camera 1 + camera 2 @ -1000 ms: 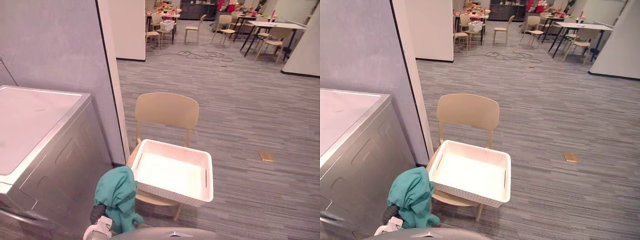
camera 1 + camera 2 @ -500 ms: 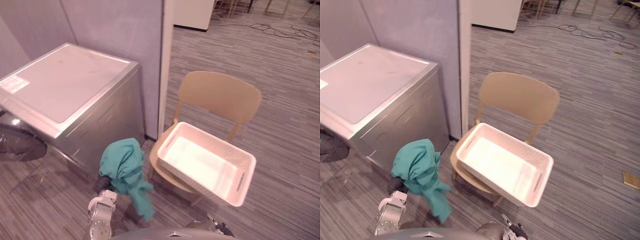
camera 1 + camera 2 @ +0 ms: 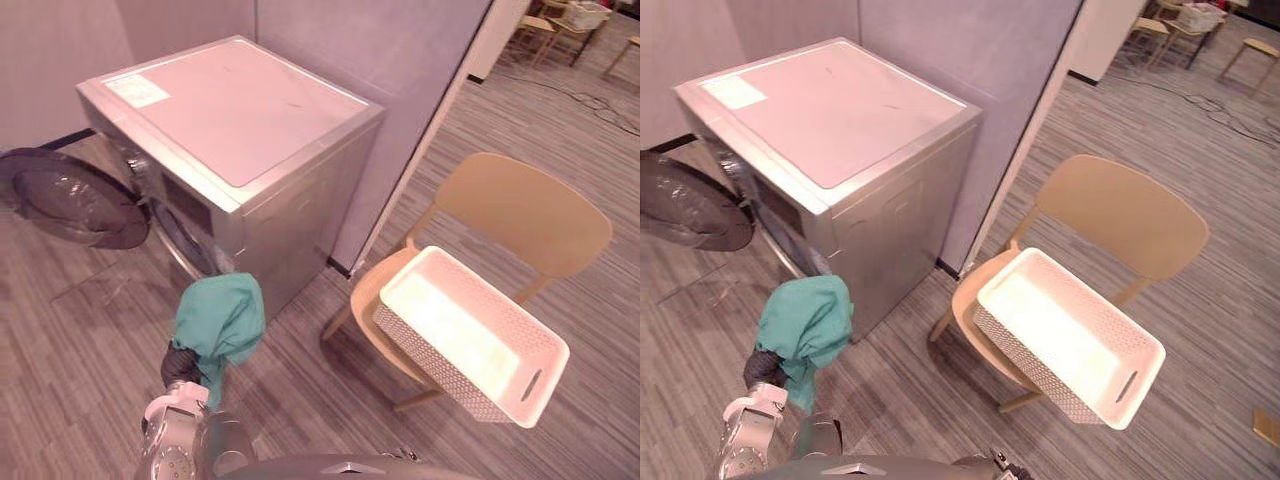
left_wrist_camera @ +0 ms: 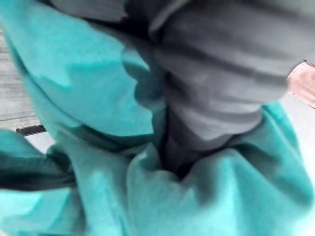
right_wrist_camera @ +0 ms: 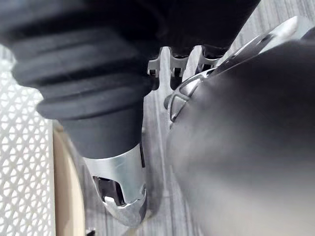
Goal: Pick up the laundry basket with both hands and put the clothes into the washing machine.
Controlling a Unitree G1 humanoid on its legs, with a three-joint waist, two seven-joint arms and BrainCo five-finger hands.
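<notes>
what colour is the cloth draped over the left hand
Teal green, plain with no pattern. The cloth shows best in the left wrist view.

A pale rectangular label [image 3: 137, 90] is sitting flat on the top panel of the washing machine [image 3: 230, 110], near one corner on the side of the open door. Its print is showing only as faint marks, too small to be read as letters or numbers. No other writing, number or sign is showing legibly.
</notes>
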